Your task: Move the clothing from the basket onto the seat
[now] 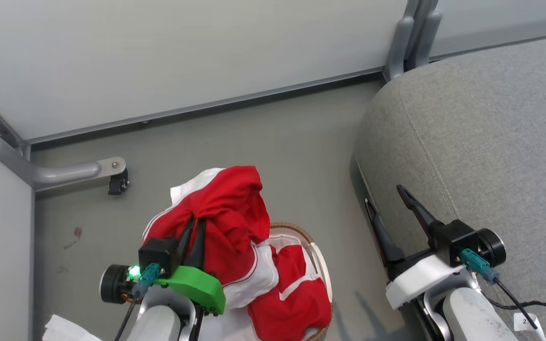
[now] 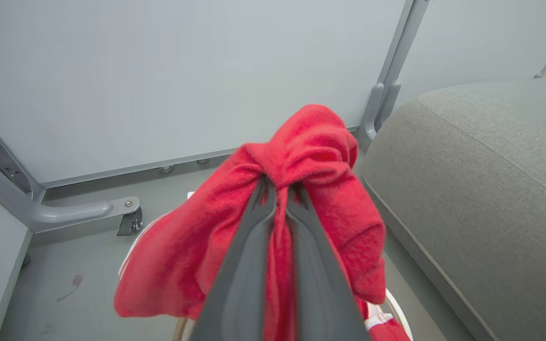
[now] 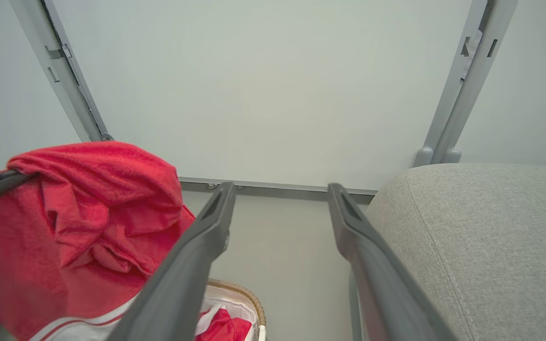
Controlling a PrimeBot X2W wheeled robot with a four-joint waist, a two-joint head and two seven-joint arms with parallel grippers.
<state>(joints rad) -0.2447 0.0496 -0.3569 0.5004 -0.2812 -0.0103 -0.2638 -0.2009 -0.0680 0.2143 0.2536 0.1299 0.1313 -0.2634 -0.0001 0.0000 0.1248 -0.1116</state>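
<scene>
A bright red garment (image 1: 228,213) with white trim hangs lifted above the basket (image 1: 318,258), pinched in my left gripper (image 2: 277,187), which is shut on its bunched cloth. The same garment (image 3: 78,222) fills the left of the right wrist view. More red clothing (image 1: 296,293) with white bands lies in the brown-rimmed basket (image 3: 240,290). The grey seat (image 1: 481,156) spreads to the right. My right gripper (image 1: 386,208) stands open and empty beside the seat's left edge, its fingers (image 3: 206,237) apart.
Pale wall panels on grey metal frame posts (image 1: 413,38) close off the back. A grey bracket with a caster (image 1: 112,173) juts from the left panel. Bare grey floor (image 1: 273,137) lies between basket and wall.
</scene>
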